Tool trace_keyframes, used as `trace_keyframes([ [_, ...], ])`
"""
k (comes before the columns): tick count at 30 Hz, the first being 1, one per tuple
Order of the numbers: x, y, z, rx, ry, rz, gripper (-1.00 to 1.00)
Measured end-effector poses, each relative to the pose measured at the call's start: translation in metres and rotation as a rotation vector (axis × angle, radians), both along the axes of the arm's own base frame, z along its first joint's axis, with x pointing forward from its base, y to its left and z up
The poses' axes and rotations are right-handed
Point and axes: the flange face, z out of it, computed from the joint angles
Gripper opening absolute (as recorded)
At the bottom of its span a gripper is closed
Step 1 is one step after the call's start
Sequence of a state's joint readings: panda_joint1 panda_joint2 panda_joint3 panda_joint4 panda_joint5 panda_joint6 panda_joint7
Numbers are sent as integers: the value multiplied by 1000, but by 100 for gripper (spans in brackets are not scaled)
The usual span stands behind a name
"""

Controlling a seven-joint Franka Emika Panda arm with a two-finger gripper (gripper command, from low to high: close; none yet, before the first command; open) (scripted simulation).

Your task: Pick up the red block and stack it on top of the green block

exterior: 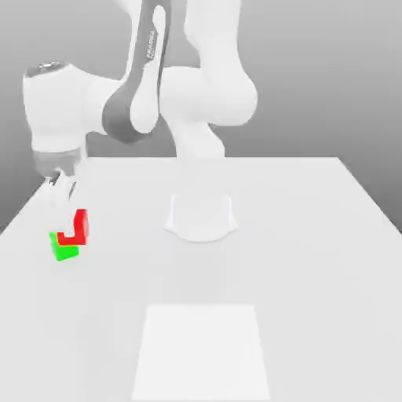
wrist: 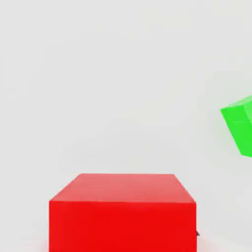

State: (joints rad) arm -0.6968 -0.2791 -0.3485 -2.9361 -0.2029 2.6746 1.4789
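Observation:
The red block (exterior: 82,223) is at the exterior view's left side of the white table, partly covered by my white fingers. My gripper (exterior: 68,222) reaches down from the hand above and is shut on the red block. In the hand view the red block (wrist: 122,211) sits large and close to the camera. The green block (exterior: 55,245) lies just beside and below the red one in the exterior view, and their outlines touch in the picture. In the hand view the green block (wrist: 239,125) rests on the table off to one side, farther away.
The arm's round white base (exterior: 200,218) stands mid-table, to the exterior view's right of the blocks. A paler square patch (exterior: 201,353) marks the table's near side. The table's left edge (exterior: 23,208) runs close to the blocks.

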Motion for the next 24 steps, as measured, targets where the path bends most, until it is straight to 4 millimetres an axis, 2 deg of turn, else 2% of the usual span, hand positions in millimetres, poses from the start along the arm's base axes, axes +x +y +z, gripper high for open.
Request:
trace_keyframes([
  [3, -49, -27, 0, 4, 4, -91, -100],
  [5, -65, -34, -2, 12, 1, -118, -100],
  [14, -60, -39, -19, 36, -31, -114, -100],
  [24, -66, -38, -59, 17, -11, -124, -100],
])
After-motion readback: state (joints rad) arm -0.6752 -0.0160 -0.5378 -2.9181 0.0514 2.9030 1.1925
